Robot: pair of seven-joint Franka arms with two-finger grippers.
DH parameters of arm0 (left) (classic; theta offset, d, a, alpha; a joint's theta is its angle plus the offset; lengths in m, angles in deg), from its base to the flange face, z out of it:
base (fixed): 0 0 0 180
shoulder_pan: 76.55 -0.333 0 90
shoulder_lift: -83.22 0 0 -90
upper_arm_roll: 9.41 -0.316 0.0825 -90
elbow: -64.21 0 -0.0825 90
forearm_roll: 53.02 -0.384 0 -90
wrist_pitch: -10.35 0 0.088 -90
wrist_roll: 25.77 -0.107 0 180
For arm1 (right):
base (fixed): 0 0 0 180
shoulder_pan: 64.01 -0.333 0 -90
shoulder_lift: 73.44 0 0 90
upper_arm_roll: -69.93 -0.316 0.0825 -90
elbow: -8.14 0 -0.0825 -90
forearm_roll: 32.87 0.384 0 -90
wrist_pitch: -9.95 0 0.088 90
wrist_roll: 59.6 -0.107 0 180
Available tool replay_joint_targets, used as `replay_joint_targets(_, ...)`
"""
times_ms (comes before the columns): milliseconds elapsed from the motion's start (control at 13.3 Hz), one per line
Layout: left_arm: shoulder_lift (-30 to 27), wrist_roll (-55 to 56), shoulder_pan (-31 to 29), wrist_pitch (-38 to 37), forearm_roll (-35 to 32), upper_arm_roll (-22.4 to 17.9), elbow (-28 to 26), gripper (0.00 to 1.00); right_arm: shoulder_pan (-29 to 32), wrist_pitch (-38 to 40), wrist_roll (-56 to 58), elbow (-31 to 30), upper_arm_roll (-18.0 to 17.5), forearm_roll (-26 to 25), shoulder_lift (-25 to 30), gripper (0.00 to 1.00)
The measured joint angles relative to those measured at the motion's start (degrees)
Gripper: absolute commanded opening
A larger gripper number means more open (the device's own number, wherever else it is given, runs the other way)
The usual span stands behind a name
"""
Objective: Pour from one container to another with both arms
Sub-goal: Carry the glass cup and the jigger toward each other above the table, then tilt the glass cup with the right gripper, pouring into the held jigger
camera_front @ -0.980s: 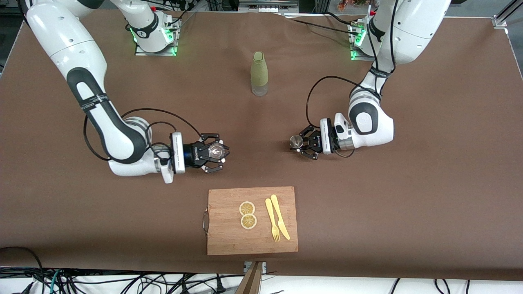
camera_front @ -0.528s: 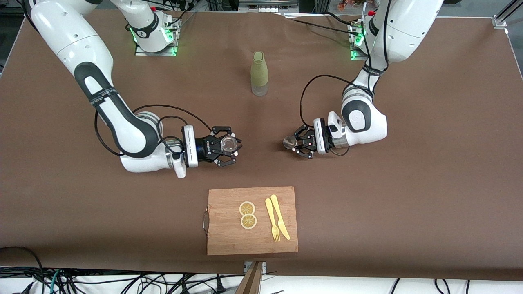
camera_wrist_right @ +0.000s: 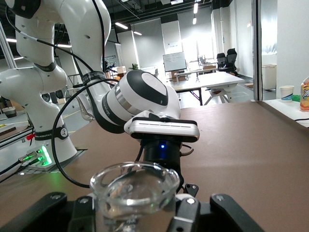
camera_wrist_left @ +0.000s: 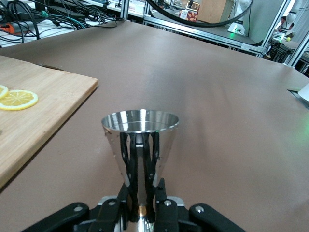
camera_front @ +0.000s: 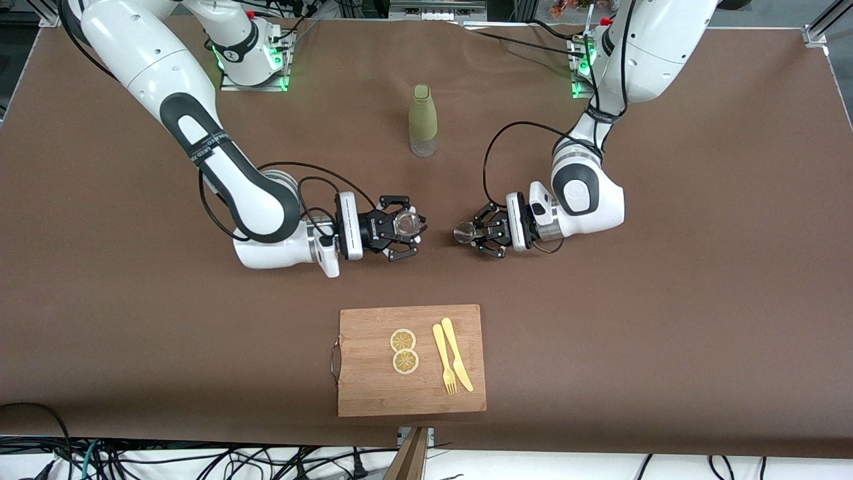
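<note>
Left gripper and right gripper at different heights, facing, jaws clamped

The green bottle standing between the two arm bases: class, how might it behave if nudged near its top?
The green bottle is tall and narrow on a small base, so it would probably tip rather than slide. Its round body suggests that it would roll once down. Its weight cannot be judged.

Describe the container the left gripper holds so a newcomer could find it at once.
Start at the board; above it the two grippers face each other over the cloth. The left gripper is shut on a small metal cup. It is shiny, cone-shaped steel, whereas the right gripper holds a clear glass.
</note>
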Motion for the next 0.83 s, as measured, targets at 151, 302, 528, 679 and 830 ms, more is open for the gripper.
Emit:
replay_joint_targets(151, 0.2, -1.9, -1.1, -1.2, 1.3, -0.3, 0.0, 0.0, -0.9, -1.8, 0.0, 0.0, 0.0, 0.9, 0.0, 0.05)
replay_joint_targets(302, 0.7, -5.2, -3.5, -3.8, 1.6, -0.6, -0.2, 0.0, -2.3, -4.0, 0.0, 0.0, 0.0, 2.9, 0.0, 0.05)
replay_joint_targets(528, 2.4, -10.6, -5.8, -7.4, 6.5, -0.7, -1.1, 0.0, -4.6, -7.4, -0.5, 0.0, 0.0, 4.5, -0.1, 0.05)
replay_joint_targets(679, 3.4, -13.3, -5.7, -7.6, 9.8, -0.5, -1.4, 0.0, -5.4, -8.2, -1.8, 0.4, 0.0, 4.9, -0.1, 0.05)
replay_joint_targets(830, 4.1, -15.0, -5.4, -7.6, 12.9, -0.4, -1.5, 0.0, -6.0, -9.0, -2.4, 1.0, 0.0, 4.9, -0.1, 0.05)
